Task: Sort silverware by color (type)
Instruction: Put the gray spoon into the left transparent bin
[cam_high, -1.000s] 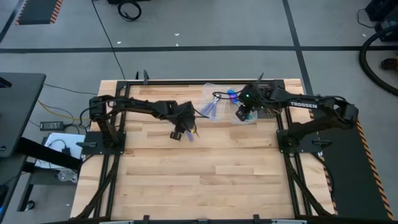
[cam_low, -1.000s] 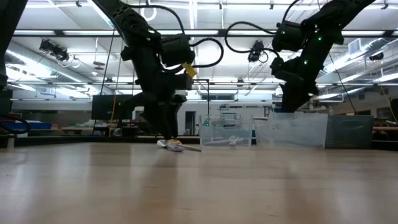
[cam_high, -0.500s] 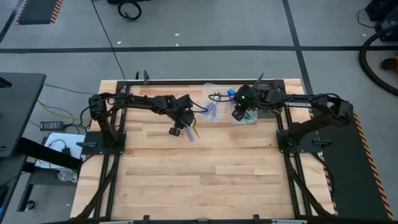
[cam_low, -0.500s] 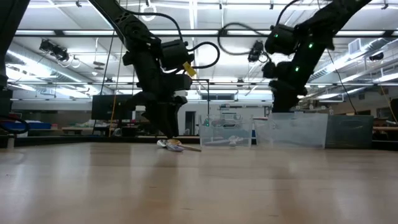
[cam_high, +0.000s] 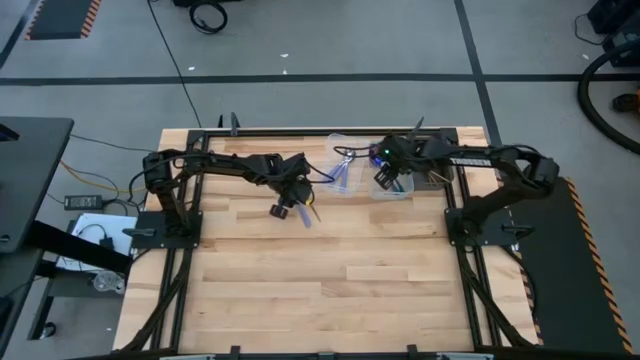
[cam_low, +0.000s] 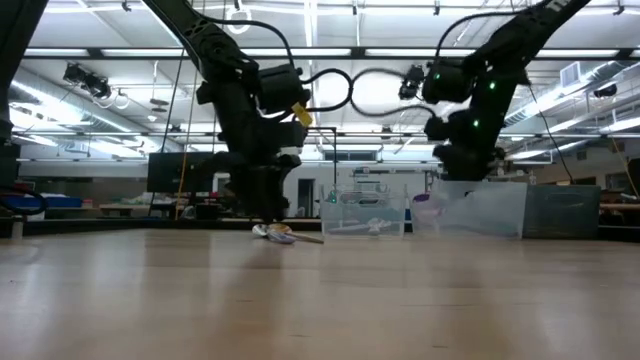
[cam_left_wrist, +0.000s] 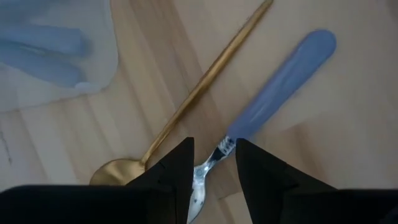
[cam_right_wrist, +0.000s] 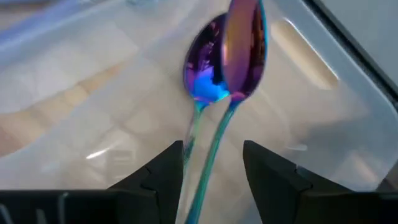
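Nearest to me on the wooden table (cam_high: 330, 270), my left gripper (cam_left_wrist: 211, 162) is down at the tabletop, left of centre, with its two dark fingers parted and nothing clamped between them. Through its wrist camera I see a shiny silver utensil with a pale blue handle (cam_left_wrist: 283, 81) lying flat on the wood, its silver neck running into the gap between the fingers. Just beside it lies a slim gold spoon (cam_left_wrist: 193, 102), its bowl close to one fingertip and its long handle angling away. In the low view these pieces show as a small heap on the table under the gripper.

Farther back, at the far edge of the table, stand separate clear plastic bins. My right gripper (cam_right_wrist: 208, 162) hangs over one of them with fingers apart. Two iridescent purple-blue spoons with teal handles (cam_right_wrist: 224, 56) lie together in that bin, bowls overlapping, handles running towards the open fingers; I cannot tell whether the fingers touch them.
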